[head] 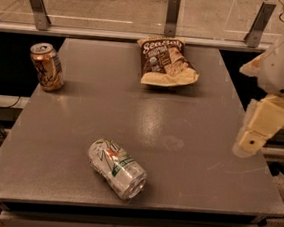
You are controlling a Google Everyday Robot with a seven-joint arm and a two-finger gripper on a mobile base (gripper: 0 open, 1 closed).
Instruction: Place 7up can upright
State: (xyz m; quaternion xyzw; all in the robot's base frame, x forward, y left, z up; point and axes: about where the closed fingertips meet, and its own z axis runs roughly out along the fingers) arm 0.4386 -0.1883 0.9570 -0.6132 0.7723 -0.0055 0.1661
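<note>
The 7up can (116, 168) lies on its side near the front of the grey table (179, 139), left of the middle. It is silver-white with green lettering and a small red spot, and its top end points to the front right. My gripper (253, 134) hangs over the table's right edge, well to the right of the can and above the tabletop, holding nothing that I can see.
An orange-gold patterned can (46, 66) stands upright at the back left. A brown chip bag (165, 61) lies at the back middle. A rail with metal posts (172, 15) runs behind the table.
</note>
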